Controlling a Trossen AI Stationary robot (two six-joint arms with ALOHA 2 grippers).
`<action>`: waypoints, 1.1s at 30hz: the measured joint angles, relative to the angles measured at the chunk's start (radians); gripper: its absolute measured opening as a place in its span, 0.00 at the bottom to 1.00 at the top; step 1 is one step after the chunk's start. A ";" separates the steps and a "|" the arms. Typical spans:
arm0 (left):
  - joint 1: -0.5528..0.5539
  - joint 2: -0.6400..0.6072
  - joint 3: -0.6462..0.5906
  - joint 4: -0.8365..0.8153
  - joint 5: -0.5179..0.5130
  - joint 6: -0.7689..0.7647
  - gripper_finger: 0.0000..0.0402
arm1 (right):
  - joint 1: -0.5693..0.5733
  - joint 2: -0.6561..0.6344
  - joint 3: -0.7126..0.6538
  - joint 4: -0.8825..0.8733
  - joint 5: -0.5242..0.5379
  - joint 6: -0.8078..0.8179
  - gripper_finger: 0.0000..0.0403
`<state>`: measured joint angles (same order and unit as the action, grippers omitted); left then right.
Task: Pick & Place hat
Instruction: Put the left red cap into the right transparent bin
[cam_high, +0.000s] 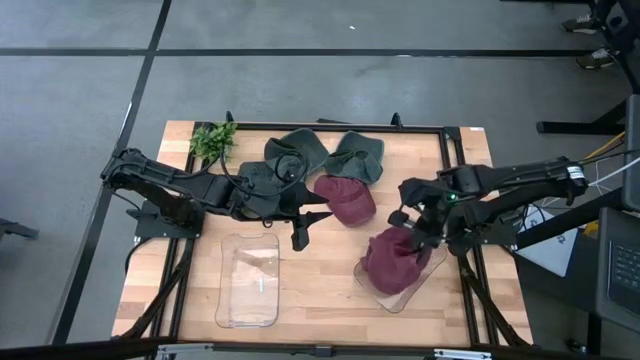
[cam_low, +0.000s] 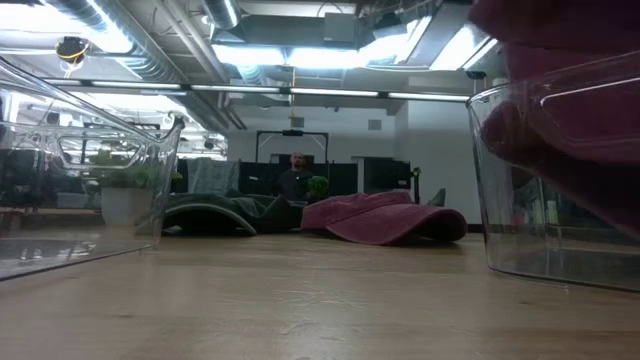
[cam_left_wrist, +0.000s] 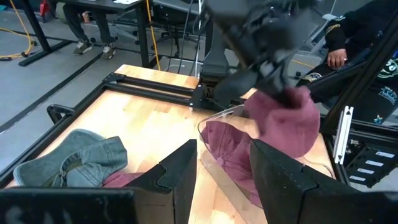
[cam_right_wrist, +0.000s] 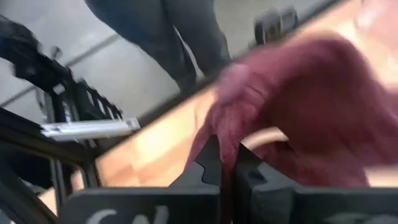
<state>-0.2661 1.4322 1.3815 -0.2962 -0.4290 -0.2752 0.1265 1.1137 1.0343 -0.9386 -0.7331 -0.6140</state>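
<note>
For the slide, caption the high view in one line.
Right gripper lowers a maroon hat into the clear bin; left gripper waits open.

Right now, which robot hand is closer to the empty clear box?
Left. Its end effector hangs open just beside the empty clear bin. The right end effector is across the table, shut on a maroon hat.

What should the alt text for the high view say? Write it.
Right gripper holds a maroon hat over the right clear bin. Left gripper rests open mid-table beside another maroon hat, green hats behind, an empty clear bin in front.
</note>
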 joint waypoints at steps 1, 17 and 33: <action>0.000 0.000 0.000 0.000 0.000 0.000 0.36 | 0.000 0.000 -0.013 -0.001 0.028 0.000 0.01; 0.000 0.000 0.000 0.000 0.000 0.000 0.36 | 0.000 0.000 -0.079 -0.024 0.277 0.195 0.13; 0.013 0.000 0.000 0.000 0.002 0.000 0.36 | 0.000 0.000 -0.079 -0.004 0.193 0.404 0.16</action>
<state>-0.2535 1.4322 1.3815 -0.2962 -0.4272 -0.2752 0.1261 1.1137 0.9550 -0.9425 -0.5400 -0.2097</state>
